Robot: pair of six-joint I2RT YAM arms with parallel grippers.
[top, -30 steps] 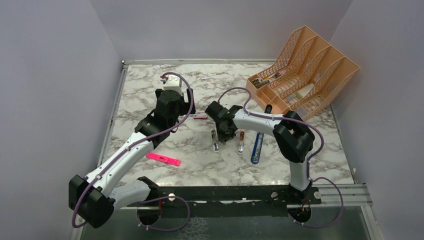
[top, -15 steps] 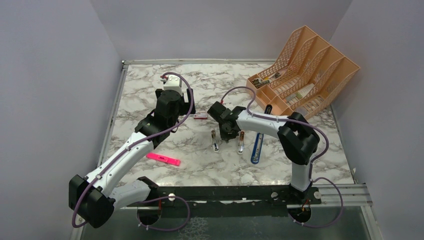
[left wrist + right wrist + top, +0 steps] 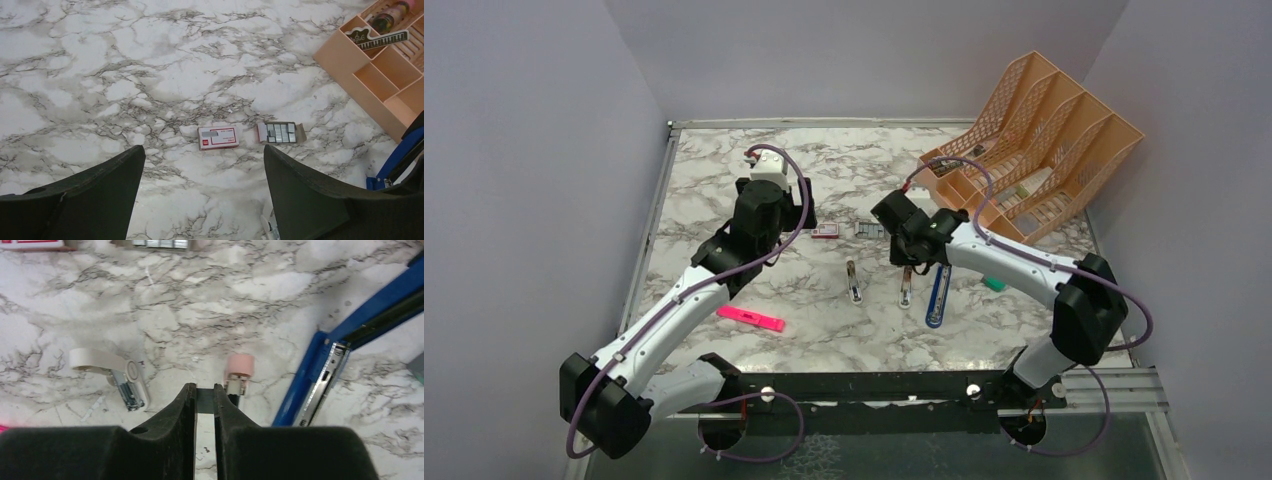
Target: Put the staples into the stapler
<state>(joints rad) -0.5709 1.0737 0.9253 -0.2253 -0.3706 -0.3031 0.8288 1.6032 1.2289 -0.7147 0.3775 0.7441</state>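
Observation:
My right gripper [image 3: 205,392] is shut on a thin dark grey strip of staples [image 3: 205,399], held over the marble between a white stapler [image 3: 117,375] and a pink stapler [image 3: 239,371]. A blue stapler [image 3: 320,375] lies open to its right. From above, the right gripper [image 3: 902,258] hangs just behind the pink stapler [image 3: 906,285]. More staples fill an open tray [image 3: 280,132] beside the red-and-white box [image 3: 218,137]. My left gripper [image 3: 204,150] is open and holds nothing, short of the box; in the top view the left gripper [image 3: 796,218] is left of that box [image 3: 824,231].
An orange file organizer [image 3: 1034,140] stands at the back right. A pink highlighter [image 3: 750,318] lies near the left arm. A small green object [image 3: 994,283] sits right of the blue stapler [image 3: 938,295]. The white stapler [image 3: 853,282] lies mid-table.
My right arm has swung right and back, uncovering the staple tray and the green object, and its jaws have closed in on the grey strip. The left arm has stayed put.

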